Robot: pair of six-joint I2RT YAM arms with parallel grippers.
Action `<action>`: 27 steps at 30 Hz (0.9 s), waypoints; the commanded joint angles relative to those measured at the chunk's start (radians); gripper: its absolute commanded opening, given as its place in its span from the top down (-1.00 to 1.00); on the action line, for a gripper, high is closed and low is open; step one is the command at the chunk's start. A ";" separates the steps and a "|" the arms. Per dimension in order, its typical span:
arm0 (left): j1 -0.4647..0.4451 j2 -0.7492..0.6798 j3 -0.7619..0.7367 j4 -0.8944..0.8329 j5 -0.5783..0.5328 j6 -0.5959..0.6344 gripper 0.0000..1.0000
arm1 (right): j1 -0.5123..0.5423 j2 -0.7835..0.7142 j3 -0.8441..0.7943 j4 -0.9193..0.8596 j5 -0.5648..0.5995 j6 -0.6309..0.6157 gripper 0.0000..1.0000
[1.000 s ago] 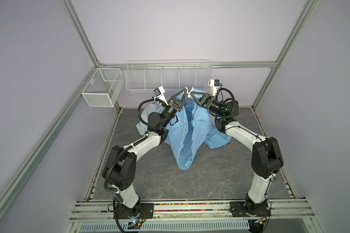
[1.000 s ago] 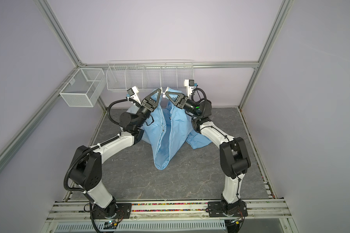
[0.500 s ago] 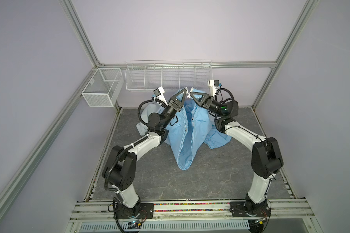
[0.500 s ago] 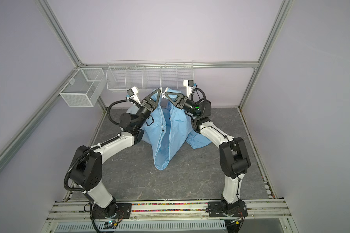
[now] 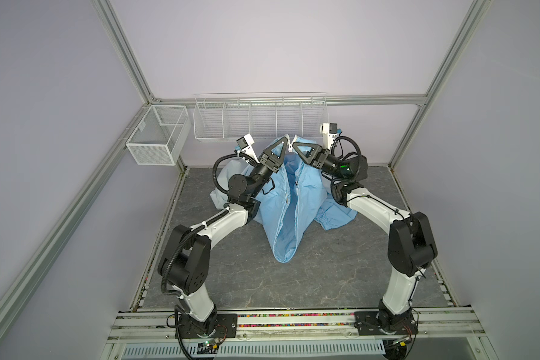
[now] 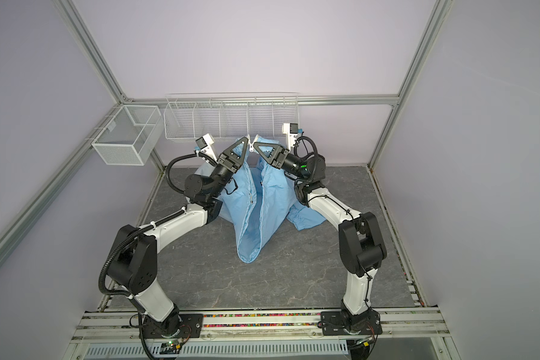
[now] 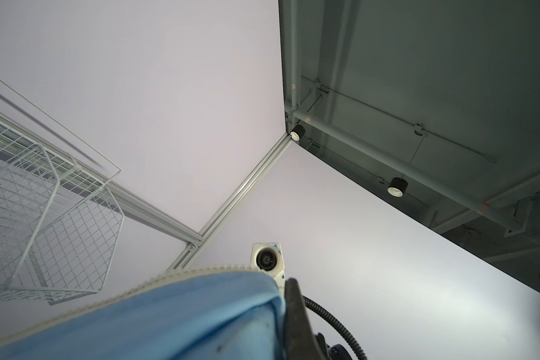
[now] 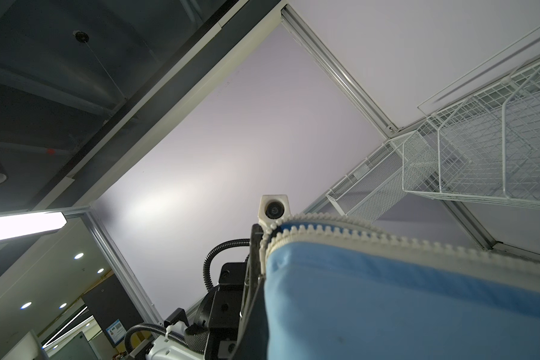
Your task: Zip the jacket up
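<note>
The light-blue jacket [image 5: 281, 218] hangs lifted off the table, in both top views, its hem end held up at the grippers. My left gripper [image 5: 285, 139] and right gripper [image 5: 295, 145] are raised side by side at the back, each shut on the jacket's top edge beside the white zipper [image 5: 290, 144]. The two front edges hang apart below them. In the left wrist view blue cloth [image 7: 169, 321] edged with zipper teeth [image 7: 184, 273] fills the lower part. The right wrist view shows the same cloth [image 8: 418, 311] and teeth [image 8: 387, 240]; my own jaws are hidden there.
A long white wire basket [image 5: 259, 120] hangs on the back wall just behind the grippers. A smaller mesh basket [image 5: 156, 138] hangs at the back left. Part of the jacket [image 5: 334, 215] lies bunched on the grey table [image 5: 293, 286] under the arms.
</note>
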 commanded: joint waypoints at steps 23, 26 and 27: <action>-0.007 -0.009 0.055 0.075 -0.024 -0.037 1.00 | 0.007 -0.088 -0.007 0.092 -0.002 -0.008 0.85; -0.007 -0.003 0.072 0.072 -0.019 -0.043 1.00 | 0.008 -0.093 -0.010 0.089 -0.007 -0.008 0.86; -0.007 -0.002 0.076 0.073 -0.016 -0.044 1.00 | 0.008 -0.093 -0.011 0.089 -0.008 -0.007 0.85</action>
